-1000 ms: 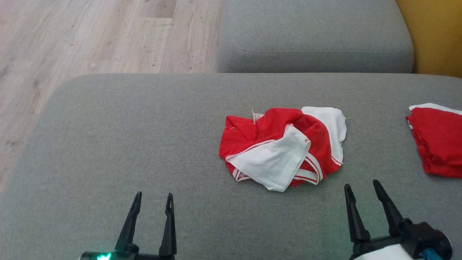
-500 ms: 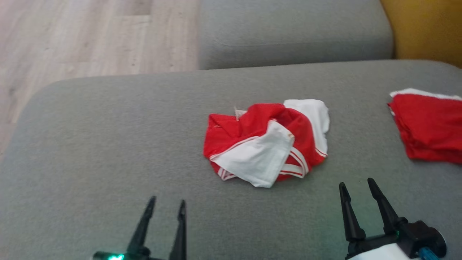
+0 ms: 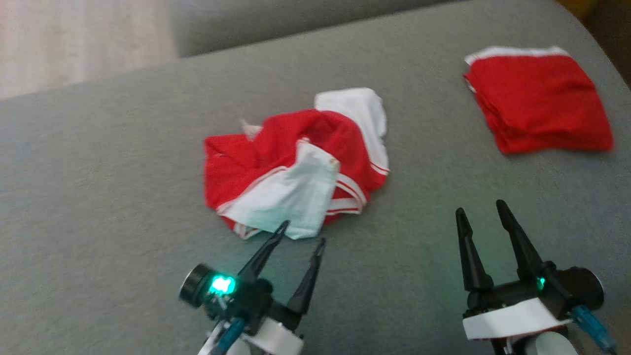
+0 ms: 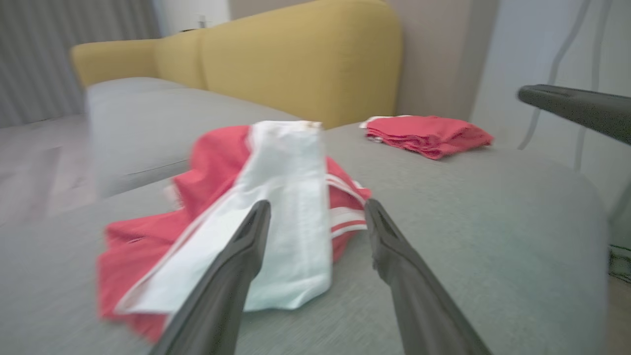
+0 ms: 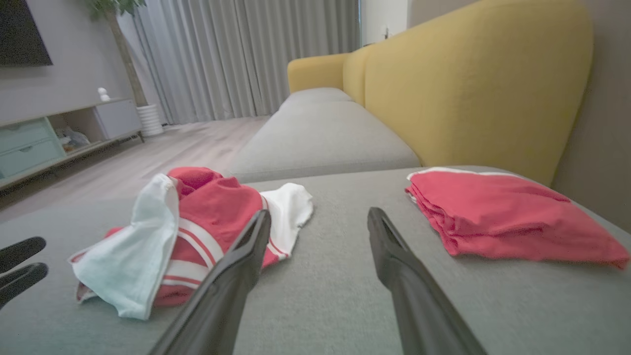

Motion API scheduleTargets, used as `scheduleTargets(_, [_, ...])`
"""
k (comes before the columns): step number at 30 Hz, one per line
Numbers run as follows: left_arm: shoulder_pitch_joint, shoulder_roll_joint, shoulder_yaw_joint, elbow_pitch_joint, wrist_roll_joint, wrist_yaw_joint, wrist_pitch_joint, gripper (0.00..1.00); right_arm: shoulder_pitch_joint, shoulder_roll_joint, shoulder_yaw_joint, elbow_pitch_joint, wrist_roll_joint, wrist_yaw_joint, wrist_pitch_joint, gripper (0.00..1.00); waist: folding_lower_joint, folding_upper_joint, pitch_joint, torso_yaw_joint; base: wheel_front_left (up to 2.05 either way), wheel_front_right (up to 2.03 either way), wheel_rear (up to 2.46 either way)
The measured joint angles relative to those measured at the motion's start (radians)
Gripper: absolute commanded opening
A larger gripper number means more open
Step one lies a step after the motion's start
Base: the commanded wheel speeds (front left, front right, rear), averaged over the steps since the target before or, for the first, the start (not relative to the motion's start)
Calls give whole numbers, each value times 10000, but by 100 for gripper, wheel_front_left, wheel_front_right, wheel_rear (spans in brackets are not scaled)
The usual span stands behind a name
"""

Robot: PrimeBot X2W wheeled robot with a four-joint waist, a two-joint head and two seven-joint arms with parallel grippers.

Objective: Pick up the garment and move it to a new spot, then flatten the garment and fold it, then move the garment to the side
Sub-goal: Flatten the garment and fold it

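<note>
Grey sofa seat [image 5: 320, 128] w/ yellow backrest [image 5: 473, 84], grey curtains [image 5: 236, 54], pale wood floor [image 5: 162, 153], low cabinet [image 5: 59, 138]

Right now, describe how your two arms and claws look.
The left claw and right claw each have two long, tapered black fingers on a black base, a white wrist housing behind it, and a blue cable plug. A green light glows on the left base.

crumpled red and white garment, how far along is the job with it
Done: nothing yet; the crumpled red and white garment lies bunched on the grey fabric cushion, though a folded red garment sits at the right. In hand: the open left gripper is at its near white edge, gripping nothing; the open right gripper hovers apart. Left: pick up, move, flatten, fold, set aside.
</note>
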Motion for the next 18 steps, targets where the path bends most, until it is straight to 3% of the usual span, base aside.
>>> scheduleTargets(8, [-1713, -21, -880, 1662, 31, -439, 0, 100, -198, 2, -2, -15, 182, 0, 0, 100, 0, 0, 1028, -1426, 0, 0, 0])
scheduleTargets(18, [-2650, -25, -696, 3367, -531, -180, 0, 100, -364, 2, 98, -42, 334, 0, 0, 100, -1, 0, 1609, -2735, 0, 0, 0])
